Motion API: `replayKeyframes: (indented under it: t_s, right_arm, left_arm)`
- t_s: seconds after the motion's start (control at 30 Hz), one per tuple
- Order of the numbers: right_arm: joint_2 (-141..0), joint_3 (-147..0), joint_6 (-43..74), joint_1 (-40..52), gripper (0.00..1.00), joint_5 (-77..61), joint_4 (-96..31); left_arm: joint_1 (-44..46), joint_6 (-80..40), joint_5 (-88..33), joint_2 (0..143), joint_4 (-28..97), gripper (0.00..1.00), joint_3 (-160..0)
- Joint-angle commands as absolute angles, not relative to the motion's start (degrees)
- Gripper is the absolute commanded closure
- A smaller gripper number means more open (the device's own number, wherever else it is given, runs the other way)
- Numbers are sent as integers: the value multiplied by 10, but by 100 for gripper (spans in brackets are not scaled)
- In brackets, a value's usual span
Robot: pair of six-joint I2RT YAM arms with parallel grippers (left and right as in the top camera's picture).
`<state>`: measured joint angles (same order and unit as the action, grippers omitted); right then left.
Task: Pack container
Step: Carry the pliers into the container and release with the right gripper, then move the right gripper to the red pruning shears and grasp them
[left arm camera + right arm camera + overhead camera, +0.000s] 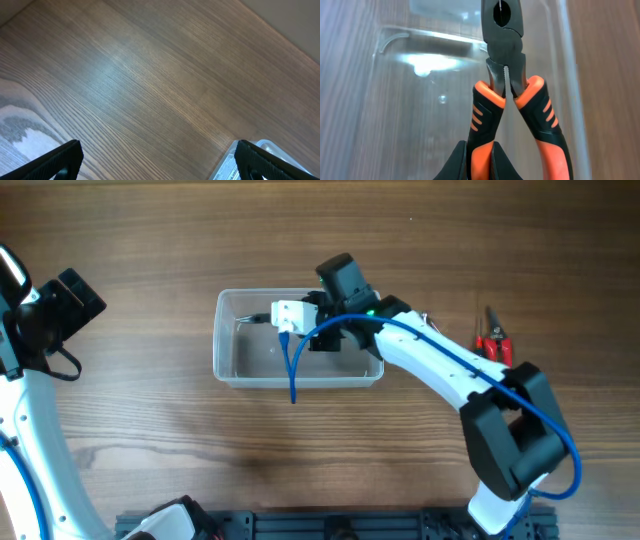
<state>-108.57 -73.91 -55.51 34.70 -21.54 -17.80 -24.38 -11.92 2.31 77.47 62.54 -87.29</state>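
The clear plastic container [232,368] sits at the table's middle. My right gripper [285,320] hangs over its inside, shut on the left handle of black-jawed pliers with orange and black handles [507,75]. In the right wrist view the fingers [480,160] pinch that handle and the pliers point away over the container's clear floor [420,110]. The other handle hangs free. My left gripper [159,150] is open and empty above bare table at the far left [70,298]. A corner of the container [270,147] shows at the lower right of the left wrist view.
A small red-handled hand tool [493,342] lies on the table to the right of the container. A blue cable [293,370] from the right arm droops across the container's front rim. The tabletop is wood grain [150,75].
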Motion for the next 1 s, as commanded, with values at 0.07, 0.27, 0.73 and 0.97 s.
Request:
replayKeyframes:
  t_s: [0.07, 0.27, 0.73, 0.97]
  right_arm:
    - [-1136, -743, -541, 355, 96, -211, -147]
    - [-1150, -743, -470, 355, 52, -176, -98]
    - [-672, -757, -19, 166, 30, 197, -345]
    - [-801, -673, 152, -38, 22, 41, -508]
  left_arm:
    - [-247, -125, 27, 776, 624, 0, -874]
    - [-247, -125, 27, 776, 624, 0, -874]
    - [-247, -125, 27, 776, 624, 0, -874]
    - [-247, -125, 27, 776, 624, 0, -874]
